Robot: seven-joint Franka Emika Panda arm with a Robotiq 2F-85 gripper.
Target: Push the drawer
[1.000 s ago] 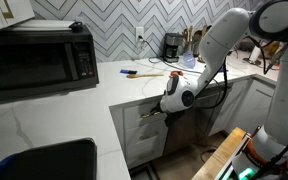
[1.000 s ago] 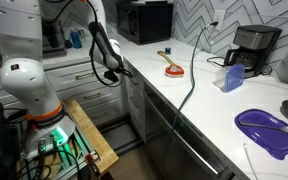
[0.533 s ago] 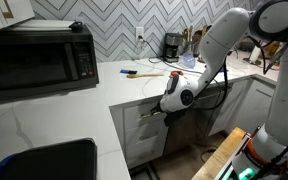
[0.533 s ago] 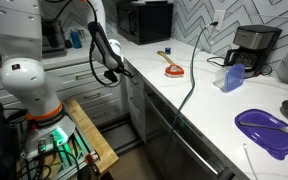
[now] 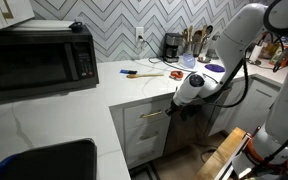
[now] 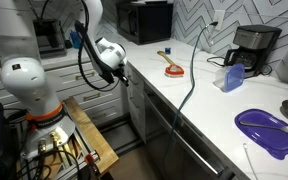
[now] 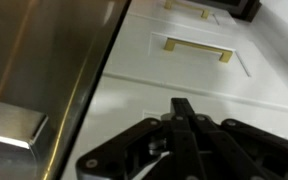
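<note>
The drawer (image 5: 141, 122) is the shallow pale front just under the white counter, with a slim bar handle (image 5: 154, 114). Its box interior is not visible. My gripper (image 5: 172, 110) is shut and empty, its fingertips close to the right end of the drawer front; I cannot tell if they touch. In an exterior view the gripper (image 6: 123, 76) hangs at the counter's edge. In the wrist view the closed fingers (image 7: 184, 108) point at a white panel with a bar handle (image 7: 196, 48).
A microwave (image 5: 39, 58) stands on the counter (image 5: 94, 110). A coffee maker (image 6: 252, 48), a purple plate (image 6: 267, 130) and small utensils (image 5: 144, 72) lie on the counter. A stainless panel (image 7: 39, 60) is beside the white fronts. The robot base (image 6: 41, 137) stands on a wooden stand.
The arm has swung: the wrist kept about the same height and shifted but stayed at the drawer front, which has come out a little. The gripper stays shut.
</note>
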